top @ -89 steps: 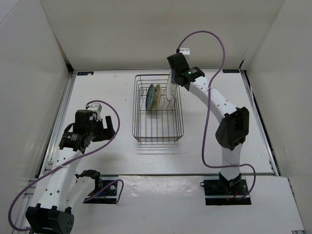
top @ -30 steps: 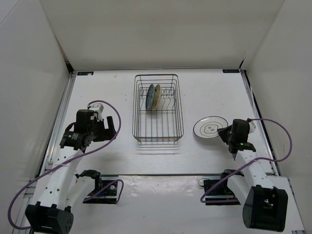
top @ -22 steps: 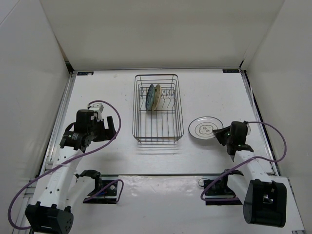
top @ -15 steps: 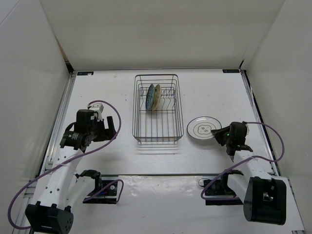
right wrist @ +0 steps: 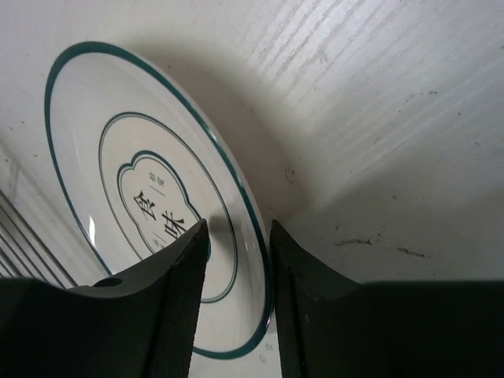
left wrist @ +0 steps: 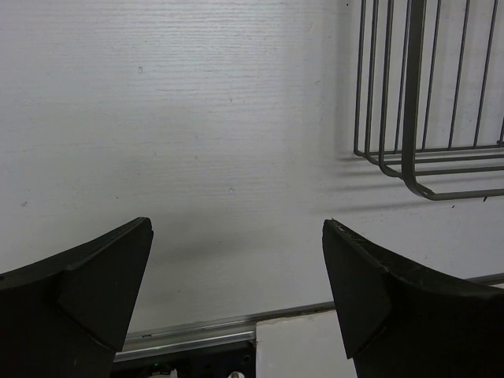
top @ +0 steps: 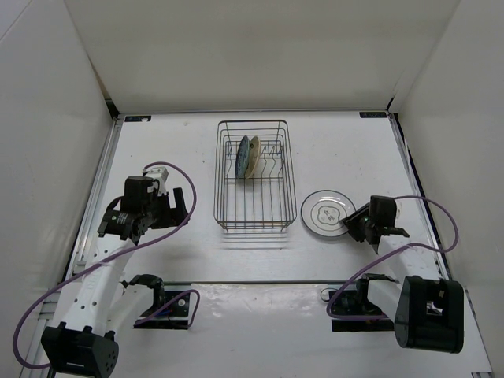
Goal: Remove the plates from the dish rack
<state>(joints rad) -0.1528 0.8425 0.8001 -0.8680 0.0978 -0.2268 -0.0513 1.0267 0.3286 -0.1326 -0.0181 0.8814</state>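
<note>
Biggest thing here is the white table (top: 157, 150), with the wire dish rack (top: 256, 205) sitting around the middle of it, toward the back.

The left arm (top: 94, 276) is parked well off to the rack's left. Its wrist cam only catches the rack's near corner wires and bare tabletop. The right arm (top: 394, 260) is folded down low on the rack's right side.

On to the plates. The white plate (top: 325, 213), with its thin dark ring and centre marks, lies flat on the table just right of the rack's near right corner. It's outside the rack and not touching it. The blue-teal plate (top: 243, 157) and the cream-tan plate (top: 253, 156) stand on edge side by side in the back half of the rack, teal on the left.

The left gripper (left wrist: 237, 224) has its fingers spread wide with nothing between them. The right gripper (right wrist: 239, 224) straddles the white plate's rim on the side facing away from the rack. Its fingers are partly apart, gapped wider than the rim, so it's not clamping the plate.
</note>
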